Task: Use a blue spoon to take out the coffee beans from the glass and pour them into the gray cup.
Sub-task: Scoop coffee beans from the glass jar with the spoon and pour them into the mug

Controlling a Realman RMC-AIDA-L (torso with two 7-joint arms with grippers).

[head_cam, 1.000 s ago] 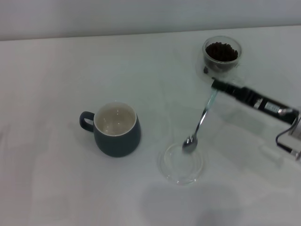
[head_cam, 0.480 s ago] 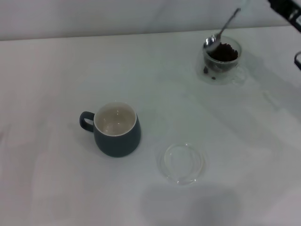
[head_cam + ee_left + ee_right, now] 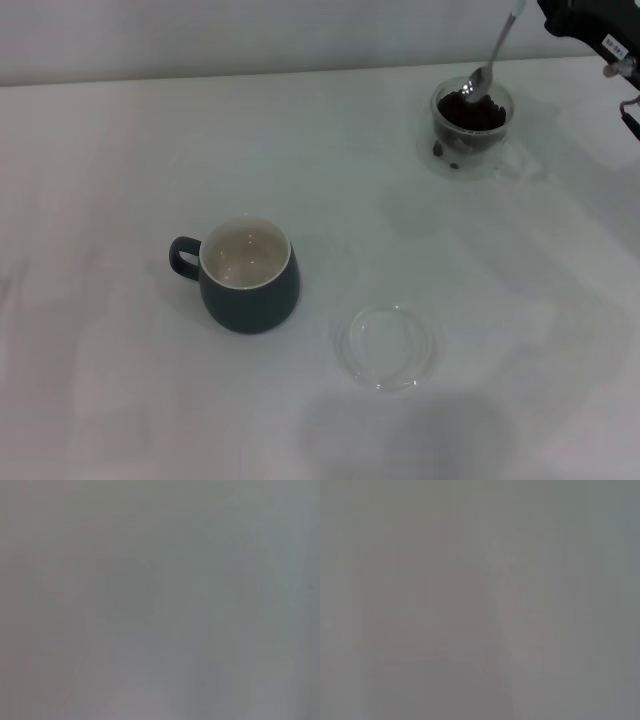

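A rounded dark blue-gray ceramic mug (image 3: pixel 249 276) has a cream-white inside, plain and unpatterned. The small clear double-walled glass cup (image 3: pixel 472 118) near the worktop's far right corner shows dark brown, nearly black coffee beans (image 3: pixel 472 111) through its colourless wall. The teaspoon (image 3: pixel 488 62) over it has a shiny silver metal bowl and neck and a pale light-blue handle. A flat round dish (image 3: pixel 388 347) is clear and colourless. The white worktop (image 3: pixel 120 150) is plain.

The only marking is a small white label on the right arm (image 3: pixel 607 42), too small to read.
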